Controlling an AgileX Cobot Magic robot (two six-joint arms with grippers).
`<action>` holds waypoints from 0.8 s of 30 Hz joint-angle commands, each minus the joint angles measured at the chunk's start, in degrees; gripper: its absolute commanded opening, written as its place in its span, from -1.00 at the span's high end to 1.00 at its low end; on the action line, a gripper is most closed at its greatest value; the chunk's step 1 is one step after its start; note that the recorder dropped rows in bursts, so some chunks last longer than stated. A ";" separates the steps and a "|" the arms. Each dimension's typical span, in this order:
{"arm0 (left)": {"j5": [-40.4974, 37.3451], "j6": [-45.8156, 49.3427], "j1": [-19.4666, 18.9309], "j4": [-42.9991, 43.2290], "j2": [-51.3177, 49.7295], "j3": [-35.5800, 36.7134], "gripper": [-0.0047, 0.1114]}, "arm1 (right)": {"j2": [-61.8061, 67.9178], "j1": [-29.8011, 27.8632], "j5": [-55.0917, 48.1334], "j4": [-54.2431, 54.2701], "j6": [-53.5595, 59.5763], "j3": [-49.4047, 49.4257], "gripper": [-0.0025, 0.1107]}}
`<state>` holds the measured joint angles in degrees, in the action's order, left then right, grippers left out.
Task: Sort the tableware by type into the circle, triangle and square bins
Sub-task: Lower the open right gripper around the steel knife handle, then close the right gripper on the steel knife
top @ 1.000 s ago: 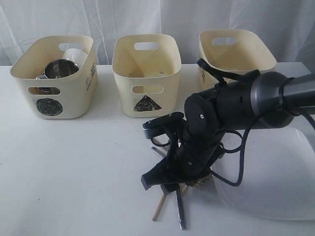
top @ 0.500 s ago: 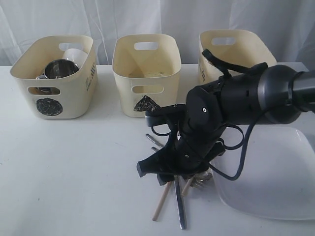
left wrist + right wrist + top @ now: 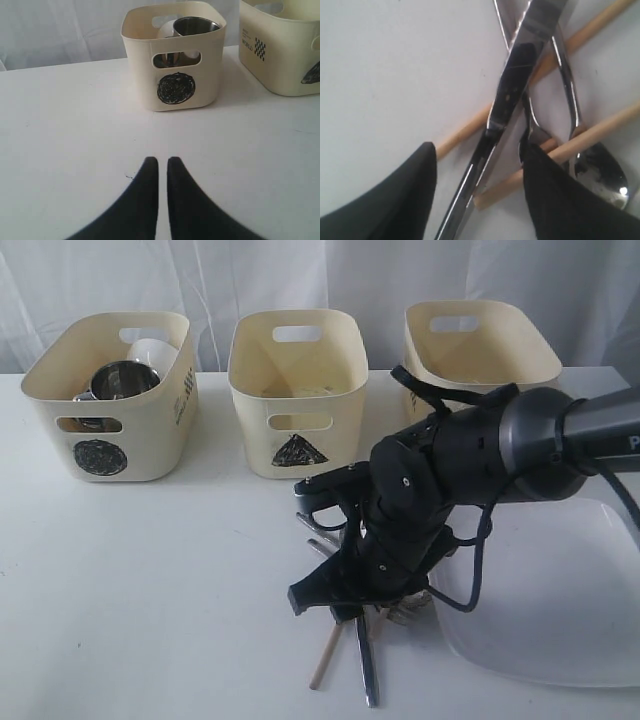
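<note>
My right gripper (image 3: pixel 479 150) is open, pointing down over a crossed pile of cutlery on the table. The steel knife (image 3: pixel 515 75) runs between its fingers, and one chopstick (image 3: pixel 465 127) and another chopstick (image 3: pixel 600 130) lie under it. The spoon (image 3: pixel 602 175) and fork (image 3: pixel 532 132) lie beside one finger. In the exterior view the right gripper (image 3: pixel 335 602) hides most of the pile. The circle bin (image 3: pixel 110 430) holds a steel mug (image 3: pixel 122 380) and a white bowl (image 3: pixel 150 348). My left gripper (image 3: pixel 162 161) is shut and empty, held well above bare table facing the circle bin (image 3: pixel 175 105).
The triangle bin (image 3: pixel 300 390) stands in the middle. A third cream bin (image 3: pixel 480 340) is at the back right, its mark hidden by the arm. The large white plate (image 3: pixel 560 600) lies right of the cutlery. A curtain hangs behind.
My right gripper has shifted a little over the cutlery pile, first left, then back down onto it, with its jaws held equally wide. The cutlery has not moved.
</note>
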<state>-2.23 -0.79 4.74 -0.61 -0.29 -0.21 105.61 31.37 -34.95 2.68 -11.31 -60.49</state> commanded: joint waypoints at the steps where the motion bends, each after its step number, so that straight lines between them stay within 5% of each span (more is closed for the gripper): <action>1: 0.28 -0.45 0.02 -0.64 0.29 0.21 0.69 | 0.69 -0.03 -1.38 -0.20 1.26 -0.17 0.08; 24: 0.28 -0.45 0.02 -0.64 0.29 0.21 0.69 | -3.10 0.60 -4.66 0.48 3.87 -0.55 0.08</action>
<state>-2.23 -0.79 4.74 -0.61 -0.29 -0.21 104.82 31.71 -39.96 3.02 -8.26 -60.49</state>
